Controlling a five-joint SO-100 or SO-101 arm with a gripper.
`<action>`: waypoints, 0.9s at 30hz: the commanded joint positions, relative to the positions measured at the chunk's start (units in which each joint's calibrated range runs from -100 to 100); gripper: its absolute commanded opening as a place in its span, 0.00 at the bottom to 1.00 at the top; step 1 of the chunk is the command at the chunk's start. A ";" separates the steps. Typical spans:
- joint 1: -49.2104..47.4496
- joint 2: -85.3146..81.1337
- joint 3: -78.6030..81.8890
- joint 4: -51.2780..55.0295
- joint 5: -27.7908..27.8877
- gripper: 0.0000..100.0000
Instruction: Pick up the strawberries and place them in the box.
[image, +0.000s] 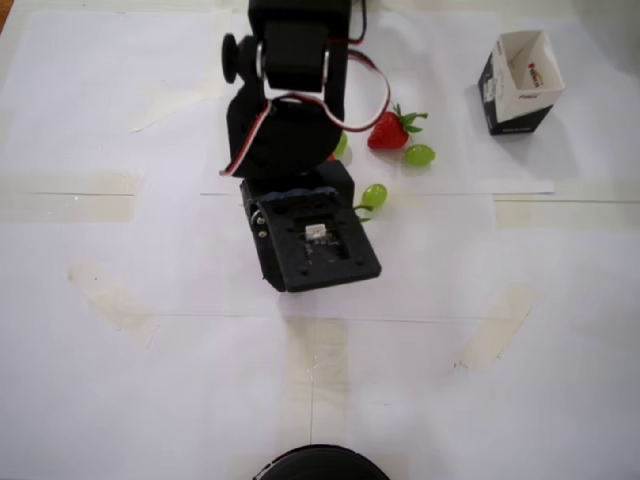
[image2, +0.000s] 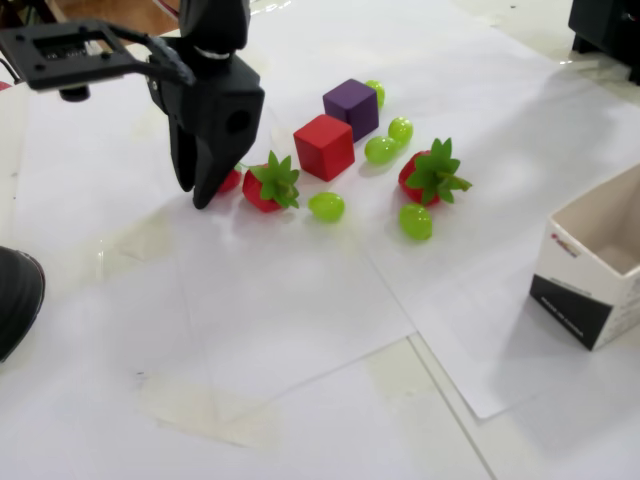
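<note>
In the fixed view my black gripper (image2: 197, 190) points down at the paper, its jaws drawn close on a strawberry (image2: 230, 182). Only a red sliver of that strawberry shows beside the fingers. A second strawberry (image2: 268, 185) lies just right of it. A third strawberry (image2: 430, 172) (image: 388, 130) lies further right among green grapes. The box (image2: 590, 270) (image: 520, 80), white inside with black sides, stands open at the far right. In the overhead view the wrist mount (image: 315, 240) hides the fingers and the two nearer strawberries.
A red cube (image2: 323, 146) and a purple cube (image2: 351, 106) sit behind the strawberries. Green grapes (image2: 326, 206) (image2: 415, 221) (image: 419, 155) are scattered around them. A dark round object (image2: 10, 300) (image: 320, 462) lies at the table's near edge. Taped white paper (image2: 300, 330) covers the table.
</note>
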 joint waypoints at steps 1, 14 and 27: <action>-0.36 -9.50 0.16 4.20 0.54 0.14; -0.73 -11.48 0.79 6.08 1.12 0.26; 0.67 -11.65 5.79 4.69 0.73 0.22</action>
